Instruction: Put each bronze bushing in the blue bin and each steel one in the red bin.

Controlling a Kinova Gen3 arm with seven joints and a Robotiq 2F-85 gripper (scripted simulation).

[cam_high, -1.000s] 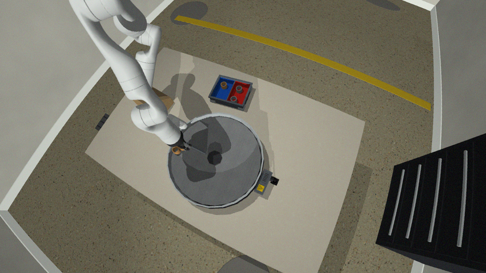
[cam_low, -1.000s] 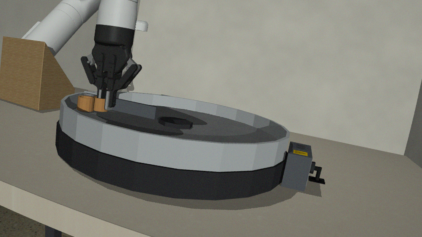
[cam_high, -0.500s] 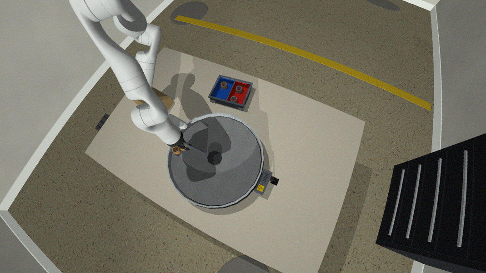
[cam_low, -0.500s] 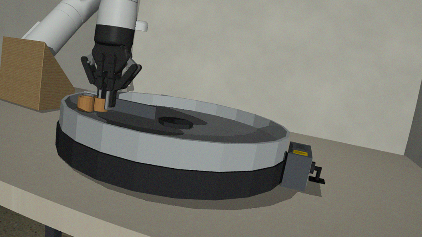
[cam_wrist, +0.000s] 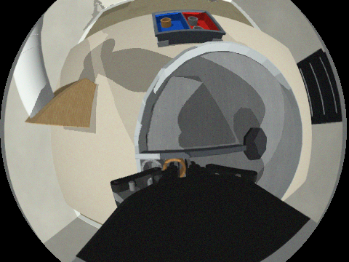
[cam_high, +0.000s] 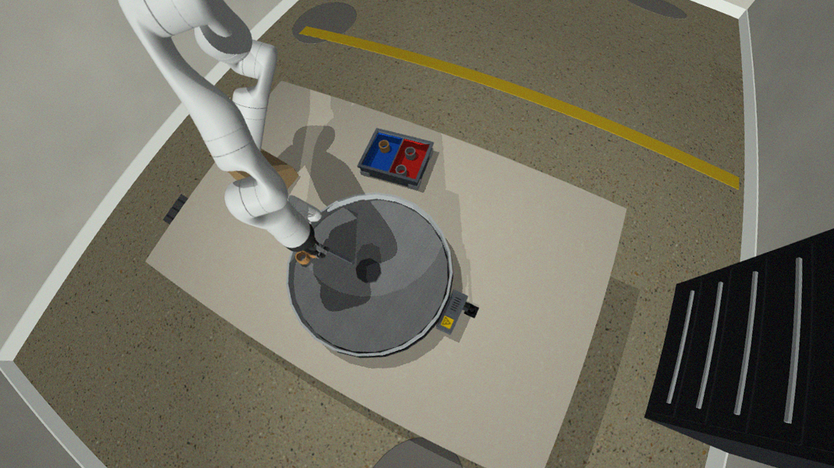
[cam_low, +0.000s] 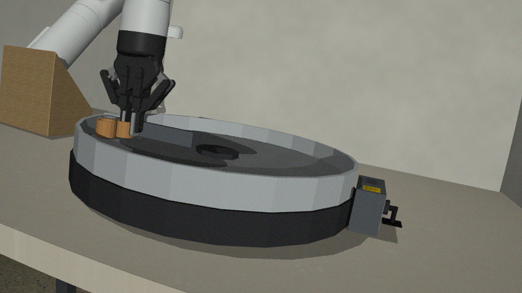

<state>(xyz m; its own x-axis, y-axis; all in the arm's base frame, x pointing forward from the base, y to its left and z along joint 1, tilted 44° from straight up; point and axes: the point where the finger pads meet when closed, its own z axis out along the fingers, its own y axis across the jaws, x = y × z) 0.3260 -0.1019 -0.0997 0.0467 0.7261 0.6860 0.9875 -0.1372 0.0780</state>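
With its fingers nearly closed, one inside and one outside the sleeve, the gripper [cam_high: 320,250] [cam_low: 128,129] [cam_wrist: 182,164] pinches the wall of a bronze bushing [cam_high: 313,252] [cam_low: 123,129] [cam_wrist: 175,160], near the turntable [cam_high: 445,257] [cam_low: 222,189] [cam_wrist: 218,46] rim. I note a second bronze bushing [cam_high: 303,259] [cam_low: 105,127] just beside it on the turntable, and in the wrist view a steel bushing [cam_wrist: 150,161] near the turntable's rim. Apart from the turntable, the blue bin [cam_high: 382,160] [cam_wrist: 178,27] contains one bronze bushing; the red bin [cam_high: 421,149] [cam_wrist: 209,23], two steel.
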